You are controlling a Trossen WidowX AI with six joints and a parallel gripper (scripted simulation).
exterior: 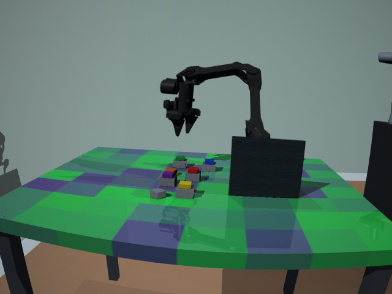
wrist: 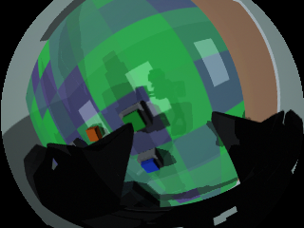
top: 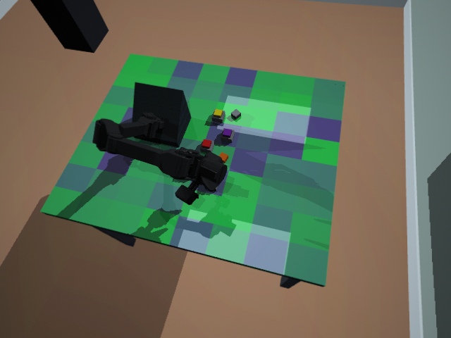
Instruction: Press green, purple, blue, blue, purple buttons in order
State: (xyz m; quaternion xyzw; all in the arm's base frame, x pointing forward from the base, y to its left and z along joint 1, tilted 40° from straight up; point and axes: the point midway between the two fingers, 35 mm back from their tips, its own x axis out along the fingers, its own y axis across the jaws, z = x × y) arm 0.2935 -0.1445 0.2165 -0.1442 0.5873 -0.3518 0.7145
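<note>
arm (exterior: 221, 71): elbow high, forearm level | claw (exterior: 184, 128): pointing down, fingers apart, holding nothing

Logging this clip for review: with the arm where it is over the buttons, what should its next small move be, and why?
Probably a straight descent onto the green button. The claw hangs open and empty well above the cluster, tips pointing down, and the wrist view shows the green button right at the tip of the left-hand finger. Nothing looks pressed yet, so green comes first; a small shift may be needed so that one fingertip lands on the cap.
</note>
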